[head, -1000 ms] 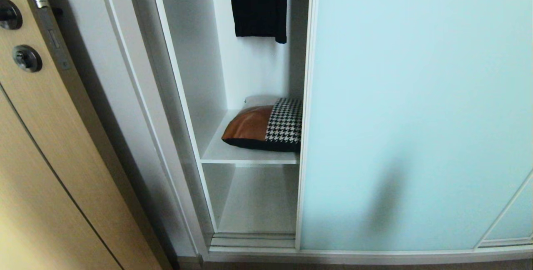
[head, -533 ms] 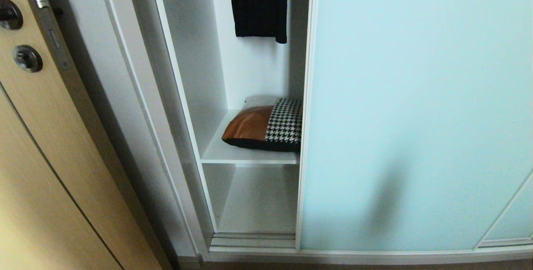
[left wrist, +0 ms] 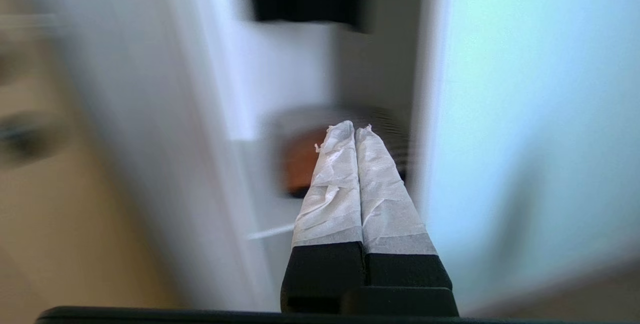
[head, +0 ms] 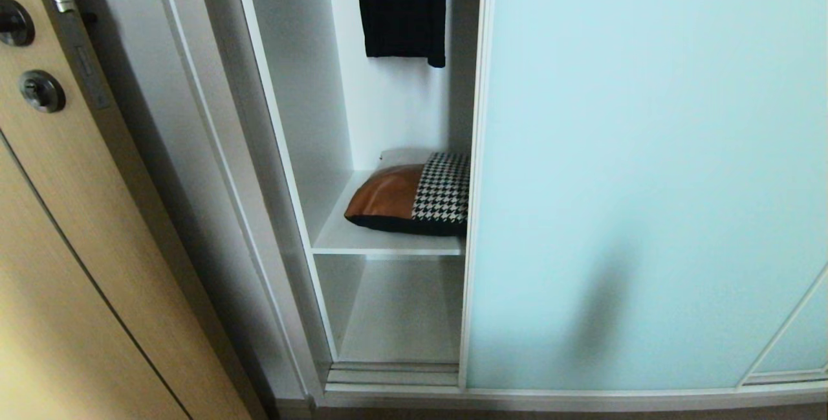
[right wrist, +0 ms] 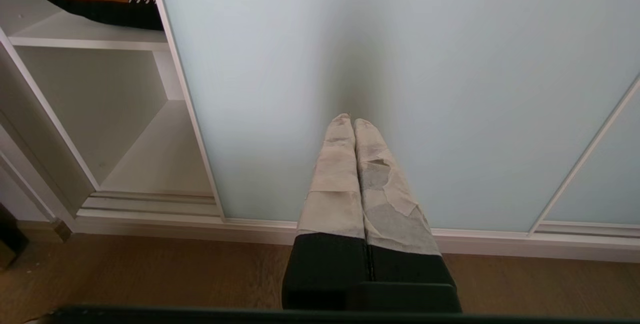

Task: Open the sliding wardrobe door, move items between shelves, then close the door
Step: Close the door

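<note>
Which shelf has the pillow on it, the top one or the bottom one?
The upper shelf. The cushion, brown leather and houndstooth, lies on it, partly behind the sliding door. The lower shelf shows nothing on it.

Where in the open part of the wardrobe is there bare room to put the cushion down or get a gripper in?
The bottom shelf, between the left wall and the sliding door, lies bare. The upper shelf is mostly taken by the cushion, with bare strips at its left and front. The black garment hangs well above, so the gap over the cushion is open.
</note>
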